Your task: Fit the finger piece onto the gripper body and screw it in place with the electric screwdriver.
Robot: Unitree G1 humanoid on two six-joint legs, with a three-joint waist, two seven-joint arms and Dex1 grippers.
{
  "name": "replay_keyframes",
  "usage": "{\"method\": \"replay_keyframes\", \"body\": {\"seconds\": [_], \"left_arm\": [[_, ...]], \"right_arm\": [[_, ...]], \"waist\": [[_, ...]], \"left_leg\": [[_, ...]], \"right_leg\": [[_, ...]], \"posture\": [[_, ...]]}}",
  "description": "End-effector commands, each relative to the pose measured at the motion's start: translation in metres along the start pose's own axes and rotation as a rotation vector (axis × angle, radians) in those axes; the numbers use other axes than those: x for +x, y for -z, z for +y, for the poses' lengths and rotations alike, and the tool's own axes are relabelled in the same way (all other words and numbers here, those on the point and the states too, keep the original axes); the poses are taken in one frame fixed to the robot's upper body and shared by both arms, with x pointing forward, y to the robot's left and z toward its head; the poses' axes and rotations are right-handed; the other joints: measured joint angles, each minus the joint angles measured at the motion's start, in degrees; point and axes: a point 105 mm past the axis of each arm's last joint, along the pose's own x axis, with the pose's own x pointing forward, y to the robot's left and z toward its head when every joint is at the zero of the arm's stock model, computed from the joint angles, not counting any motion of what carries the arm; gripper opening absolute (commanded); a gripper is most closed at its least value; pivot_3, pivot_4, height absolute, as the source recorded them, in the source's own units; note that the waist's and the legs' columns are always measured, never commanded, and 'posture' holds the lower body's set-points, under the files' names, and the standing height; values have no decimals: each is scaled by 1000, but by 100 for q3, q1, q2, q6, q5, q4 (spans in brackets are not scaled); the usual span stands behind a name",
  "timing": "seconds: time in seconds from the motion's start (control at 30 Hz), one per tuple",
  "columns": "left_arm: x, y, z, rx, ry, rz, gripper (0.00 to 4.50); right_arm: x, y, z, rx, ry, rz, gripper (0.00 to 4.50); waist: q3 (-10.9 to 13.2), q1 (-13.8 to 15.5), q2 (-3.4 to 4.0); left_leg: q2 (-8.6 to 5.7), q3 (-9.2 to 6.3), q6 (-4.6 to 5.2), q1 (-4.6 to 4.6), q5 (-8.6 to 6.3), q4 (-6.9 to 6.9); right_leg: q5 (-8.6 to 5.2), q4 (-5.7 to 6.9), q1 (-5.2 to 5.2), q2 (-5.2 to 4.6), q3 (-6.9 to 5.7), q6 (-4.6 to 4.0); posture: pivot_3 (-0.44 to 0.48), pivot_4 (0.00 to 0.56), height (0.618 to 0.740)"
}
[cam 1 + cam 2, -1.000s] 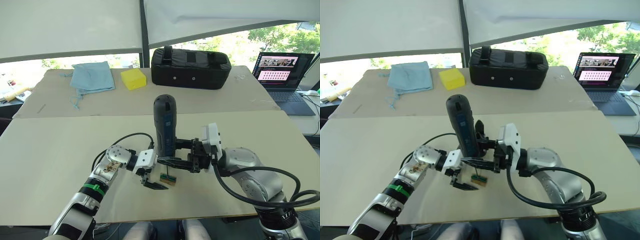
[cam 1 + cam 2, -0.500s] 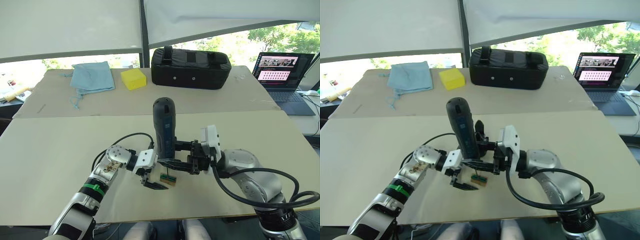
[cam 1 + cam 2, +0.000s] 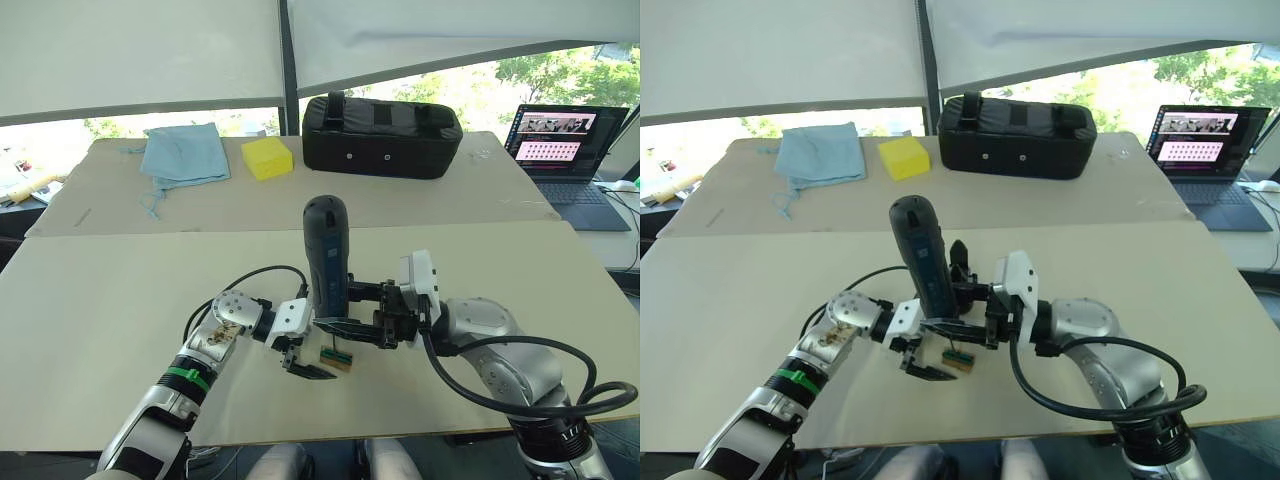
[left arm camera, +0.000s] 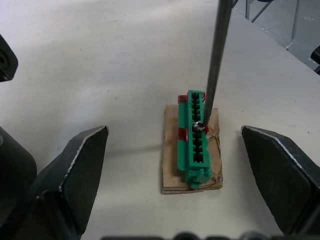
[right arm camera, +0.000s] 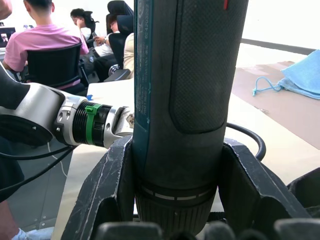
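Left eye view has the right gripper [image 3: 352, 322] clamped round the upright, matte, textured electric screwdriver [image 3: 326, 250], while left wrist view shows the left gripper [image 4: 175, 165] spread wide and empty, the screwdriver's thin metal bit touching a ribbed green block [image 4: 194, 135], so picking up a screw seems next.

Silver metallic arms with rounded joints, green band on the left forearm, white wrist housings, looping black cables, left gripper [image 3: 305, 366] and right gripper [image 3: 345, 325] with black tapered fingers
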Motion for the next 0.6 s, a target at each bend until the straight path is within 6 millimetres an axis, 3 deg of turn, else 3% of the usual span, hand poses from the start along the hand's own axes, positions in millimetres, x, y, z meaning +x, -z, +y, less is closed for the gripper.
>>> {"method": "replay_keyframes", "body": {"seconds": [0.03, 0.6], "left_arm": [[0, -7, 3, 45, 1, -8, 4500], [2, -7, 4, 45, -1, -11, 4500]], "right_arm": [[0, -18, -1, -79, -9, -48, 1918], [-3, -22, -3, -80, -7, -44, 1918]], "waist": [[0, -1, 0], [0, 0, 0]], "left_leg": [[0, 0, 0, 0, 0, 0], [0, 0, 0, 0, 0, 0]], "right_leg": [[0, 0, 0, 0, 0, 0], [0, 0, 0, 0, 1, 0]], "posture": [[0, 150, 740], [0, 150, 740]]}}
